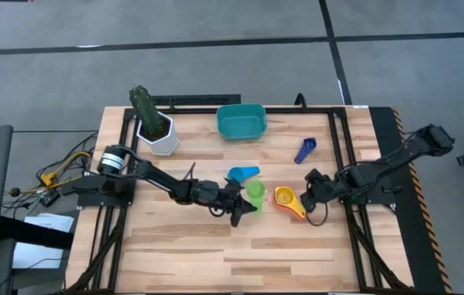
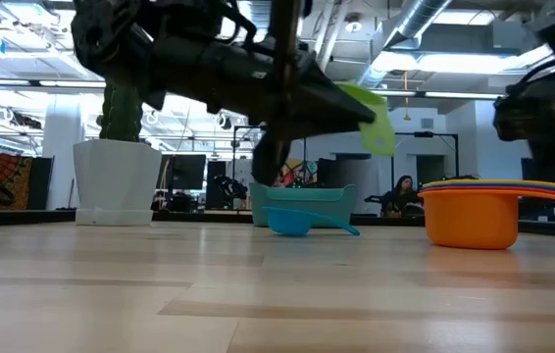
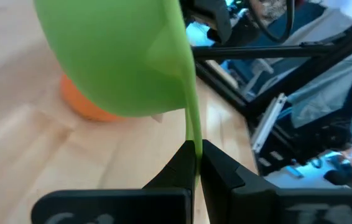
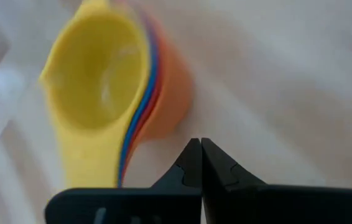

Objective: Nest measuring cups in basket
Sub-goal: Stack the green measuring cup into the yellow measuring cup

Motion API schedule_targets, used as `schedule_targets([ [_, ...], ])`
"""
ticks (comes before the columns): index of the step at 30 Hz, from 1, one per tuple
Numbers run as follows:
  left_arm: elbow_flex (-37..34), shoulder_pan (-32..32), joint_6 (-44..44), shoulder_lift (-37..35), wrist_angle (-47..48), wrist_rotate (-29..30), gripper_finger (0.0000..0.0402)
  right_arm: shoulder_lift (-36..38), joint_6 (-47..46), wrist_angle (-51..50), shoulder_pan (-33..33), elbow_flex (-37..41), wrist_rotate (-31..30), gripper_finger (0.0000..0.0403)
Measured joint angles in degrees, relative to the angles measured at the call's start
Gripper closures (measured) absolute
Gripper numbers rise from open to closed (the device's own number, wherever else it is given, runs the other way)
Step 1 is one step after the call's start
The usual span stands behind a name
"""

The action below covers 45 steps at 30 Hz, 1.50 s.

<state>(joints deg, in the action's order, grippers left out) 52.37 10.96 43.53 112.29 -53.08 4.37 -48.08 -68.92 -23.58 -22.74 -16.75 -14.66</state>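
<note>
My left gripper (image 1: 246,205) is shut on the green measuring cup (image 1: 255,192), which hangs in the air in the low view (image 2: 379,122). A nested stack with a yellow cup on top and an orange one at the bottom (image 1: 287,199) stands on its base on the table. My right gripper (image 4: 198,146) is shut with nothing between its fingers, right beside the stack (image 4: 111,93). A light blue cup (image 1: 244,173) and a dark blue cup (image 1: 306,151) lie on the wood. The teal basket (image 1: 241,121) stands near the far edge. My left gripper pinches the green cup's flat handle (image 3: 192,134) between its two fingers, the handle standing edge-on in the gap. The bowl (image 3: 117,56) sticks out beyond the fingertips. The cup is lifted clear of the table and tilted, to the left of the stack.
A white pot with a green plant (image 1: 154,124) stands at the far left of the table, left of the basket. Black rails (image 1: 340,139) run along the table's sides. Bare wood lies toward the near edge (image 1: 232,254).
</note>
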Motion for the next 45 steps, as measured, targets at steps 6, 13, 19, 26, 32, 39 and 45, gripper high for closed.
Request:
schedule_targets([
  [6, 2.0, 0.15, 1.18, 2.31, -0.73, -0.68, 0.0401, -1.4, -5.45, 8.08, -9.56, 0.0, -1.91, 0.0391],
  [13, 2.03, 0.2, 4.95, 2.09, -1.98, -4.05, 0.0401, -9.43, -4.62, 18.93, -11.42, -0.02, -5.14, 0.0395],
  [19, 2.05, 0.56, 9.58, 2.08, -2.07, -5.77, 0.0401, -15.27, -0.03, 28.44, -9.25, -0.02, -6.55, 0.0385],
  [26, 5.98, 0.18, 7.42, 2.08, 3.76, -7.81, 0.0401, -14.43, 3.63, 29.65, -8.18, -0.02, -6.5, 0.0396],
  [32, 13.88, -3.37, -1.05, 2.11, 21.74, -20.96, 0.0401, -7.66, 4.57, 25.61, -10.71, -0.02, -6.88, 0.0386],
  [39, 22.12, -10.18, -2.4, 5.96, 28.3, -39.13, 0.0401, 1.85, 4.53, 17.92, -15.06, -0.02, -12.08, 0.0396],
  [45, 30.73, -13.19, 0.77, 12.44, 35.75, -46.46, 0.0401, 6.15, 3.34, 14.12, -17.71, 0.0, -15.23, 0.0388],
])
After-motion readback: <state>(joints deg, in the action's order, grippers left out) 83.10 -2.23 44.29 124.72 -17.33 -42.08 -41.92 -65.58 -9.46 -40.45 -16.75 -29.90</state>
